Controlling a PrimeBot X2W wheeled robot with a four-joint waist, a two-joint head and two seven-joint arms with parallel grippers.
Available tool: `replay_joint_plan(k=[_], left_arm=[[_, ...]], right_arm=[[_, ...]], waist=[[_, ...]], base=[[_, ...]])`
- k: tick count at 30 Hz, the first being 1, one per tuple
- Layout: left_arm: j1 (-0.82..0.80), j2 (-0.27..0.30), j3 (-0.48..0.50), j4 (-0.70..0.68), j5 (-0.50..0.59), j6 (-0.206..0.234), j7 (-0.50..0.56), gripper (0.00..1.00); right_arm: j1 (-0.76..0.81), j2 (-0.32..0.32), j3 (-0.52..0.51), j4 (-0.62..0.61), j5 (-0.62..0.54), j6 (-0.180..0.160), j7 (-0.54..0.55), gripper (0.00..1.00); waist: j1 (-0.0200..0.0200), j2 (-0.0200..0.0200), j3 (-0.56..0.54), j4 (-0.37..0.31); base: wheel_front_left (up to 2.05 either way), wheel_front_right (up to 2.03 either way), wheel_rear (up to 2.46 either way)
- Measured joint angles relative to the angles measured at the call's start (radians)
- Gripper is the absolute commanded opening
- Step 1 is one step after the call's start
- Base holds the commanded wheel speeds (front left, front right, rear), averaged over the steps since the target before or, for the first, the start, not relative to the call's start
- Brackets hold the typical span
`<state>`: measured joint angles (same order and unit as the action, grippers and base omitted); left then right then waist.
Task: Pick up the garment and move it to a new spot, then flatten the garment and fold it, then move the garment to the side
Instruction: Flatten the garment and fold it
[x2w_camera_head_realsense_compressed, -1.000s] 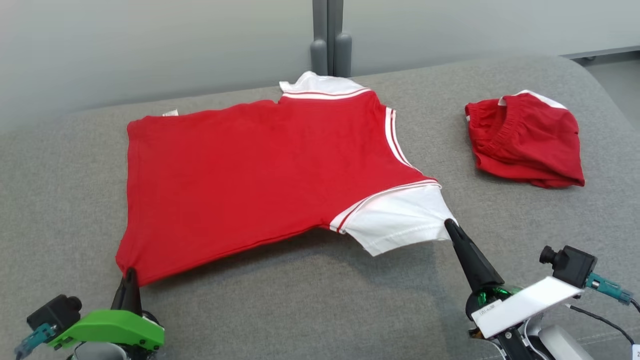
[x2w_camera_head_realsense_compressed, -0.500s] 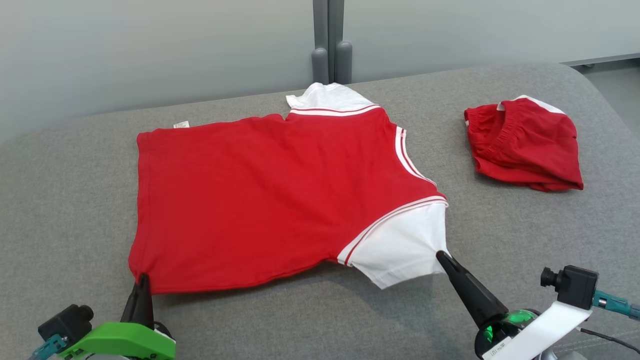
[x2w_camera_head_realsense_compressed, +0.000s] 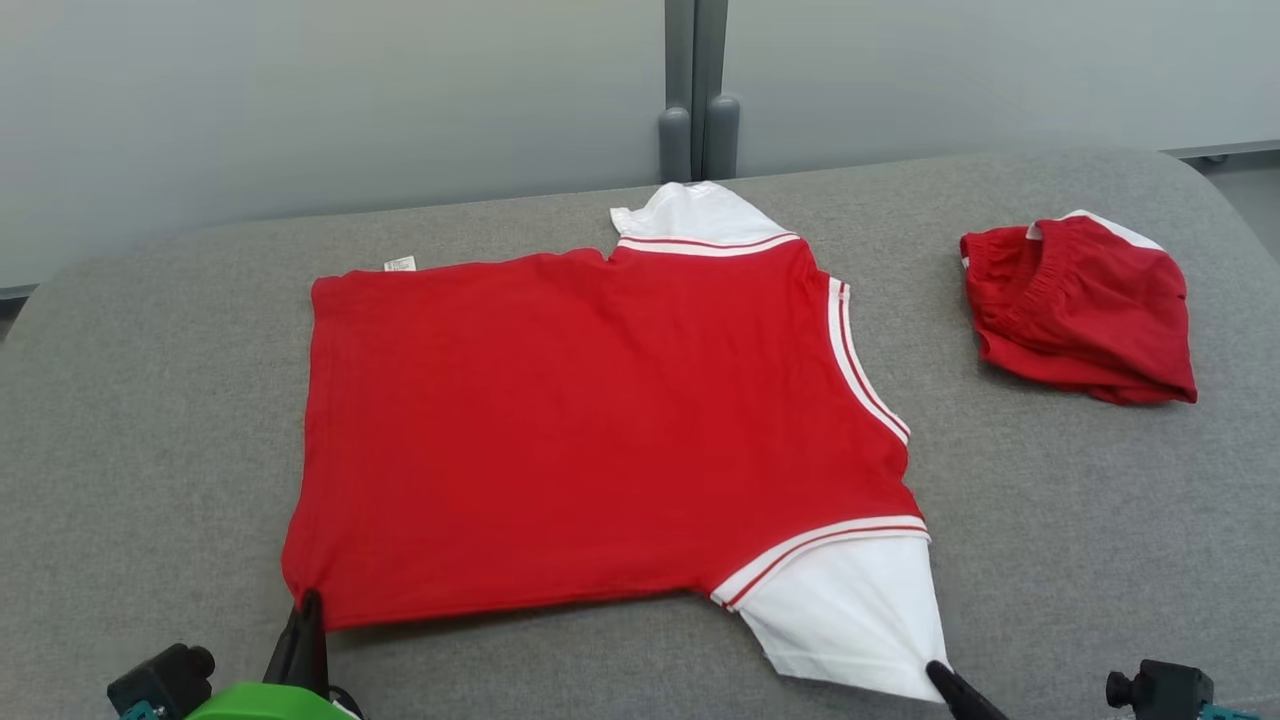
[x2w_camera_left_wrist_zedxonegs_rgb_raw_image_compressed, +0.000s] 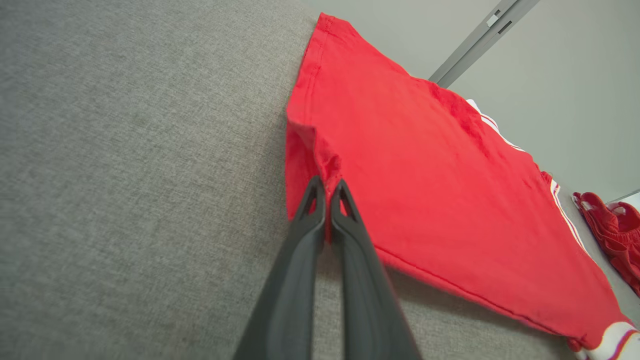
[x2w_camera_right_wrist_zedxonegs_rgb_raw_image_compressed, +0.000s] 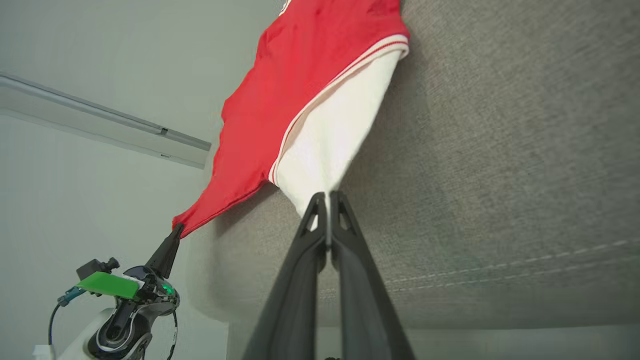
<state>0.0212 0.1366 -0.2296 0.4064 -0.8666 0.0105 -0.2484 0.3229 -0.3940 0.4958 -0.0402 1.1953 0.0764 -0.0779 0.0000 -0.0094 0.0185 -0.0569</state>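
Observation:
A red garment (x2w_camera_head_realsense_compressed: 600, 420) with white sleeves and white-striped trim lies spread across the grey cushion, its near edge lifted slightly. My left gripper (x2w_camera_head_realsense_compressed: 308, 598) is shut on the garment's near hem corner, seen in the left wrist view where the garment (x2w_camera_left_wrist_zedxonegs_rgb_raw_image_compressed: 425, 190) bunches at that gripper (x2w_camera_left_wrist_zedxonegs_rgb_raw_image_compressed: 327, 184). My right gripper (x2w_camera_head_realsense_compressed: 935, 668) is shut on the tip of the near white sleeve (x2w_camera_head_realsense_compressed: 850, 615); in the right wrist view that gripper (x2w_camera_right_wrist_zedxonegs_rgb_raw_image_compressed: 326, 196) pinches the white sleeve (x2w_camera_right_wrist_zedxonegs_rgb_raw_image_compressed: 335, 130). The left gripper (x2w_camera_right_wrist_zedxonegs_rgb_raw_image_compressed: 176, 229) also shows there, holding the red corner.
A second red piece of clothing (x2w_camera_head_realsense_compressed: 1080, 305), crumpled with an elastic waistband, lies at the right of the cushion (x2w_camera_head_realsense_compressed: 1050, 520). A grey wall with a vertical post (x2w_camera_head_realsense_compressed: 695, 90) stands behind. The cushion's rounded edges fall away at far left and right.
Both grippers have drawn the garment toward me, and the near sleeve now stretches out flatter. The camera has also shifted, so everything sits lower and more rightward in the picture.

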Motion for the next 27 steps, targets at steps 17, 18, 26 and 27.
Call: replay_joint_plan(k=[17,18,26,27], left_arm=[[0.039,0.003,-0.032,0.040,0.031,0.043,0.020,0.00],[0.039,0.002,-0.033,0.041,0.031,0.043,0.020,0.08],[0.035,-0.008,-0.061,0.069,0.053,0.046,0.028,0.42],[0.035,-0.012,-0.061,0.070,0.053,0.046,0.028,0.49]], right_arm=[[-0.008,0.024,0.007,0.137,0.013,0.000,0.020,0.00],[-0.013,0.030,0.007,0.146,0.013,0.001,0.020,0.00],[-0.072,0.074,0.011,0.229,0.011,0.001,0.016,0.04],[-0.075,0.077,0.012,0.236,0.011,0.001,0.015,0.14]], waist=[[0.0000,0.0000,-0.017,0.012],[0.0000,0.0000,-0.017,0.013],[0.0000,0.0000,-0.018,0.015],[0.0000,0.0000,-0.018,0.015]], base=[[0.00,0.00,0.00],[0.00,0.00,0.00],[0.00,0.00,0.00],[0.00,0.00,0.00]])
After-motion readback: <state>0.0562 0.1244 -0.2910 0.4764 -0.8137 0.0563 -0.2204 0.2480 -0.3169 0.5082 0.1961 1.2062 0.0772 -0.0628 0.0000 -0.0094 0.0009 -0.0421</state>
